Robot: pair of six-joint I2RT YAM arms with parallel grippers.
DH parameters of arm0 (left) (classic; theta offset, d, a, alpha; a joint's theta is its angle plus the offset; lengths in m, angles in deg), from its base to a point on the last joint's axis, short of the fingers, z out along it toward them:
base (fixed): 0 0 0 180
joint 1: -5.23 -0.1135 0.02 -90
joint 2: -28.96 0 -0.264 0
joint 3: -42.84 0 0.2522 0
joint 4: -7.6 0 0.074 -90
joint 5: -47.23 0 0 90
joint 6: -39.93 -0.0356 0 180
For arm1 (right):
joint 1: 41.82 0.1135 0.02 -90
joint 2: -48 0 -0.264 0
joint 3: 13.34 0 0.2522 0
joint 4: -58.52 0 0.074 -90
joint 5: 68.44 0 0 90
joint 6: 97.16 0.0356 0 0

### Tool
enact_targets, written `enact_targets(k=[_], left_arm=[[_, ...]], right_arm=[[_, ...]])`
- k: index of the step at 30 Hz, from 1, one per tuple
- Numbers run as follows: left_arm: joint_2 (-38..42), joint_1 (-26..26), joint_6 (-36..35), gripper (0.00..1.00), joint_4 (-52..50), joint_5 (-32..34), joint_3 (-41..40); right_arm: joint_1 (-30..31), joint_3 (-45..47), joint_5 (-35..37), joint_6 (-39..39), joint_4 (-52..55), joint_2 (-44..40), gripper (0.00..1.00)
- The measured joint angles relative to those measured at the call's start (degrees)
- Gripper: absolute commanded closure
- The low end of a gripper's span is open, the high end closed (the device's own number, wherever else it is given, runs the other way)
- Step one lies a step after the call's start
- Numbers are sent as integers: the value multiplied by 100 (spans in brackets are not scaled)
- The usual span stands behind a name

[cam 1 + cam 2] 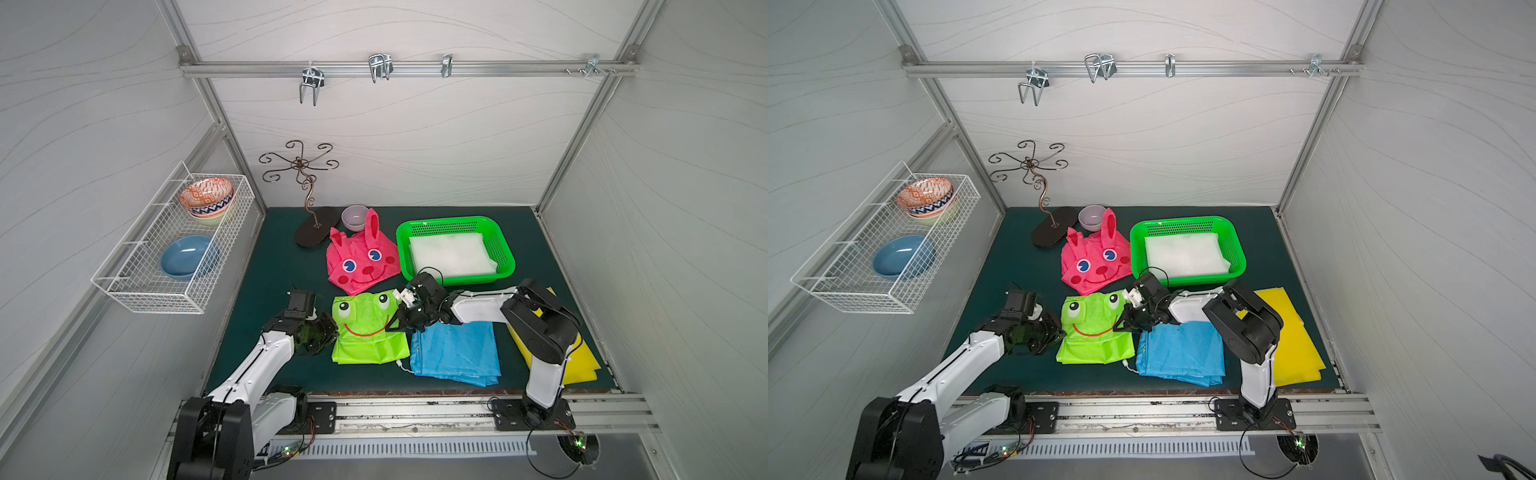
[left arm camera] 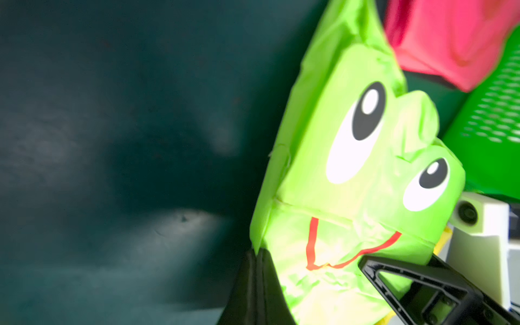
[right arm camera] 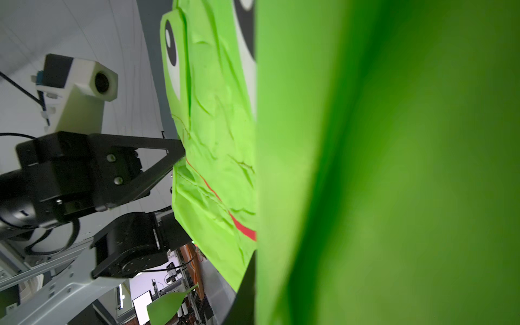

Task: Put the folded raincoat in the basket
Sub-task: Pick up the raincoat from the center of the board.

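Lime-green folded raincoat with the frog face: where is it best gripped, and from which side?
Take the lime-green folded frog-face raincoat by its two side edges, level with the red mouth, one claw from each side. It lies flat and limp, so a single pinch would probably let the folds open. The left claw is shut on its edge.

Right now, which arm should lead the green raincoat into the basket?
Right. The right end effector sits at the edge of the green raincoat nearest the basket; the left end effector holds the far edge.
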Motion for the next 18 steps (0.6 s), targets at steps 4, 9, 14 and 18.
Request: enact_targets(k=[4, 9, 14, 18], left_arm=[[269, 0, -83, 100, -380, -166, 350], [402, -4, -179, 100, -752, -411, 1084], [466, -4, -72, 100, -734, -817, 1637], [382, 57, 138, 100, -378, -1207, 2002]], right_arm=[[-22, -221, -57, -68, 442, -564, 89], [-162, -903, -149, -313, 1189, -1202, 90], [-656, -1519, -634, -525, 1788, -1499, 94], [-1239, -1825, -990, -903, 2463, -1665, 94]])
